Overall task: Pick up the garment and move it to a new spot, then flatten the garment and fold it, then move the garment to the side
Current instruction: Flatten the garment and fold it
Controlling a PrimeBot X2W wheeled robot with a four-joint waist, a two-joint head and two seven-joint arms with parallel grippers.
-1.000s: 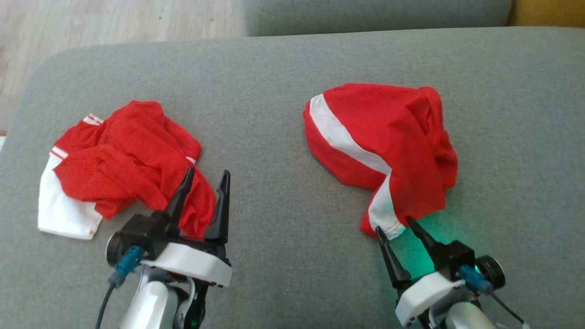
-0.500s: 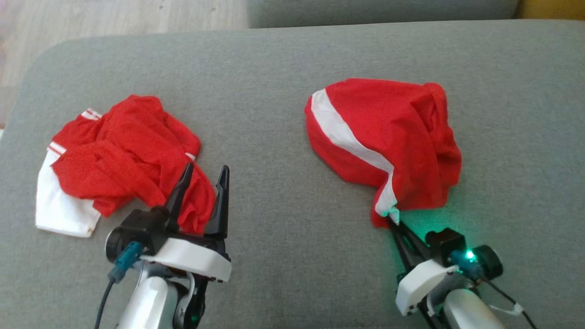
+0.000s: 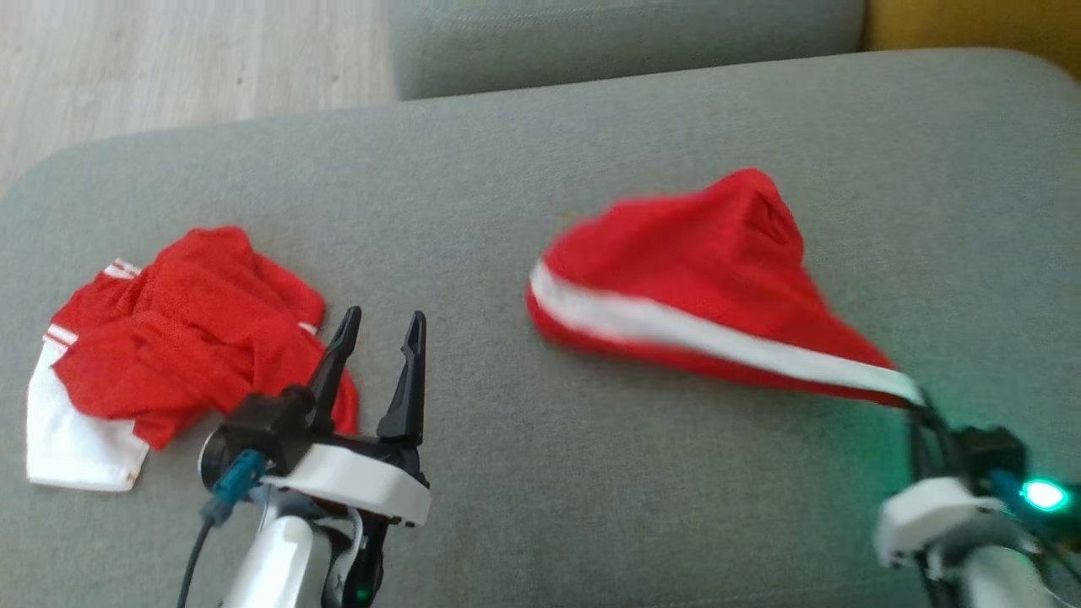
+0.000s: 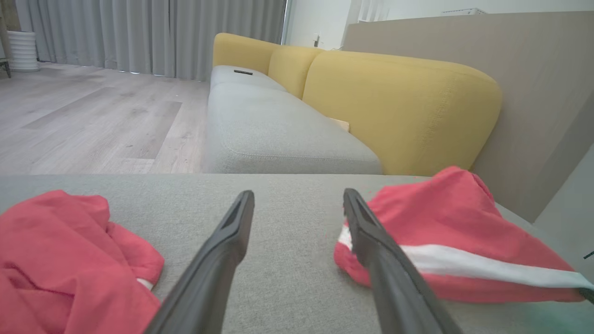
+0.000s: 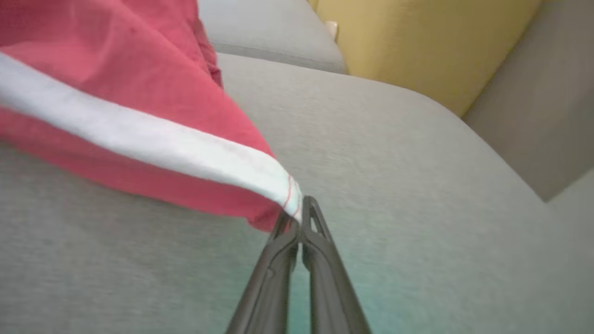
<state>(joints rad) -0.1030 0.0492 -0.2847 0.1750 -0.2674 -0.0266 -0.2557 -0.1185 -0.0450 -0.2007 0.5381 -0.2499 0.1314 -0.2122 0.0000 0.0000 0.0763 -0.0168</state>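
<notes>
Clamps right gripper [image 5: 301,208], open a second ago, on garment [image 3: 701,279] hem — pulls it taut, starting the move; leaves left gripper [image 3: 382,321] wide, empty.

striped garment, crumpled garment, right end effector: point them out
striped garment [image 3: 701,253], head view, red middle panel
crumpled garment [image 3: 169,338], head view, bunched red middle
right end effector [image 5: 302,208], right wrist view, between its shut fingertips

cushion [image 3: 540,523]: bears both garments | garment [image 3: 701,270]: right of centre, lower-right corner pinched in right gripper [image 3: 919,409] at lower right | crumpled garment [image 3: 169,338]: left edge, well apart from it | left gripper [image 3: 383,315]: lower left, just right of crumpled garment | floor [image 3: 169,67]: upper left, behind cushion | second cushion [image 3: 625,34]: top centre, behind it
</notes>
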